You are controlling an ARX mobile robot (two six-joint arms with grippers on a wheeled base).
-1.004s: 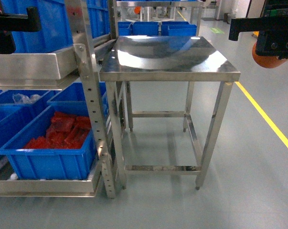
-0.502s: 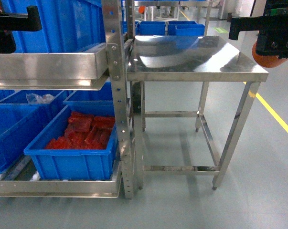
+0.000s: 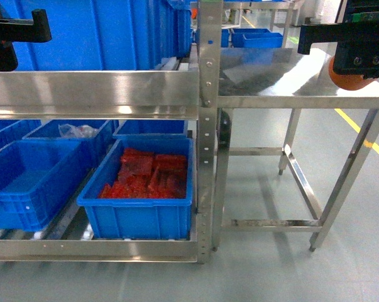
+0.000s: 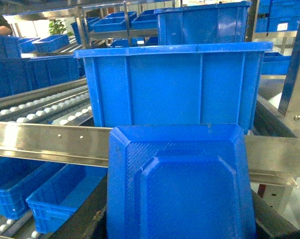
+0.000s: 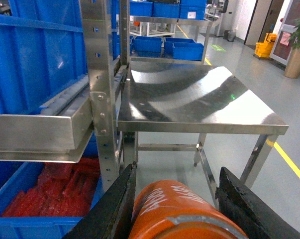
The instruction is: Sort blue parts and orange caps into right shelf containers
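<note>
Right gripper [image 5: 174, 199]: jaws pinching an orange cap [image 5: 177, 211], carried for sorting.
Left gripper: jaws gripping a blue part [image 4: 179, 184], low in the middle of its view.

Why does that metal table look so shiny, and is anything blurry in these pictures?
Right wrist view: ceiling light glares off the steel table; the orange cap in the pincer sits too close, slightly soft. Head view: same table shows a washed-out patch. Left wrist view: evenly lit, the blue part fills the foreground.

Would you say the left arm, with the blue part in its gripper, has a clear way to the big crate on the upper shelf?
Probably yes. In the left wrist view the blue part faces the crate with only the shelf rail low between them; the crate's rim looks unobstructed.
</note>
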